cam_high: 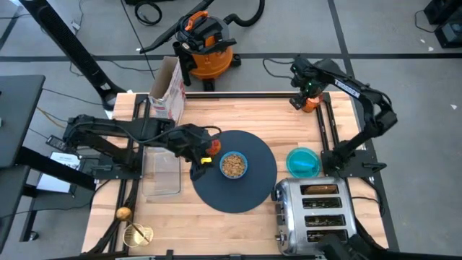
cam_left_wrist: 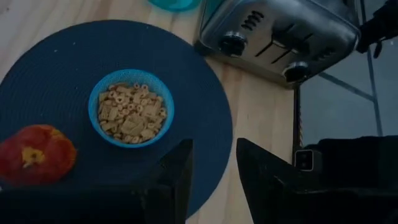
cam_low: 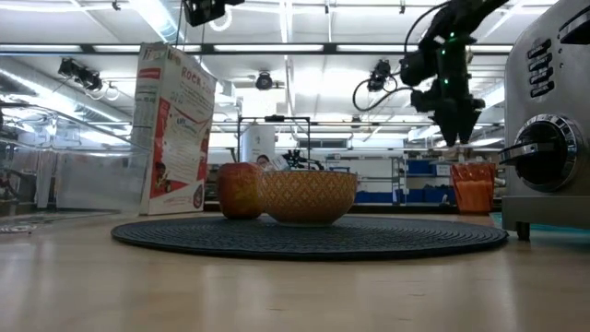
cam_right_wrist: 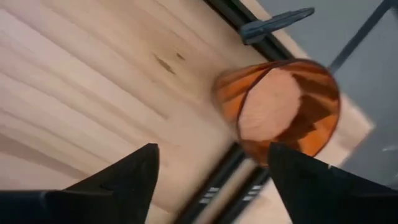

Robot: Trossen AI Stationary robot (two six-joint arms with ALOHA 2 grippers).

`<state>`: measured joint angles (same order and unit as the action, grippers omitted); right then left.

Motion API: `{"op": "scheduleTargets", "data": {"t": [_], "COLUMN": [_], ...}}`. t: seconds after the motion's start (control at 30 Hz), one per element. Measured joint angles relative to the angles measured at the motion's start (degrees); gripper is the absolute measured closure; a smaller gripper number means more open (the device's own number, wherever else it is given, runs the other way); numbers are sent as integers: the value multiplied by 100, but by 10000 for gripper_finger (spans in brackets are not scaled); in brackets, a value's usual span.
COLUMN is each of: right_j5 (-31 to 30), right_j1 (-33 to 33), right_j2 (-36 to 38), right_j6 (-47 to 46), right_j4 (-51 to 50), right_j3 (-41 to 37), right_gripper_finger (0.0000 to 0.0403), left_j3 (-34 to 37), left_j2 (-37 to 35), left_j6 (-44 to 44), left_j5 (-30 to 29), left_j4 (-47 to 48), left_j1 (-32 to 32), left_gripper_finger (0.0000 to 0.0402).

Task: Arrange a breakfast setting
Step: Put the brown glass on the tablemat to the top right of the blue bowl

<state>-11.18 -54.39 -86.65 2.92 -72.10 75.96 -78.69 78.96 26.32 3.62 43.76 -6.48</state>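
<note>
Breakfast setting sits mid-desk on one large dark slate-blue round woven mat [cam_high: 238, 173]. On the mat: one small light-blue bowl [cam_high: 233, 165], filled with pale ring-shaped cereal, standing near the mat's centre. One red apple [cam_high: 211, 147] rests at the mat's left rim, just beside the bowl; the low view shows the two side by side, close.

One teal shallow dish [cam_high: 303, 162] lies on the wooden desk [cam_high: 245, 115] off the mat's right edge, just behind one chrome four-slot toaster [cam_high: 314, 215]. Contents of the dish cannot be told.

One copper-orange translucent cup [cam_right_wrist: 283, 109] stands upright at the desk's far right corner, beside the black frame rail, well apart from the mat. Right wrist view looks into it: no contents seen.

One red-and-white cereal box [cam_high: 167, 90] stands upright at the desk's far left. One clear rectangular plastic container [cam_high: 162, 173] lies left of the mat. One gold ribbed round object [cam_high: 137, 235] and a small gold piece [cam_high: 123, 213] sit at the near left corner; cannot tell whether a spoon is among them.

Left gripper [cam_high: 196, 167] hovers over the mat's left edge, near the apple; its fingers [cam_left_wrist: 177, 180] are narrowly parted and hold nothing.

Right gripper [cam_high: 309, 92] hangs above the cup, fingers [cam_right_wrist: 127, 177] spread wide, not touching it.
</note>
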Motion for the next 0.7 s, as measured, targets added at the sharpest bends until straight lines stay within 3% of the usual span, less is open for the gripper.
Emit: {"op": "scheduleTargets", "data": {"t": [0.3, 0.43, 0.7], "right_j5": [-256, -952, -1167], "right_j1": [-126, 45, 84], "right_j2": [19, 146, 152], "right_j6": [1006, 1063, 869], "right_j4": [408, 1129, 1203], "right_j3": [-621, -971, -1005], "right_gripper_finger": [178, 188, 190], "left_j3": [-1, -3, -1], "left_j2": [-15, -98, -114], "left_j6": [-1, 31, 108], "left_j5": [-34, -210, -237], "left_j4": [475, 468, 238], "left_j1": [-68, -21, 127], "left_gripper_finger": [271, 271, 271]}}
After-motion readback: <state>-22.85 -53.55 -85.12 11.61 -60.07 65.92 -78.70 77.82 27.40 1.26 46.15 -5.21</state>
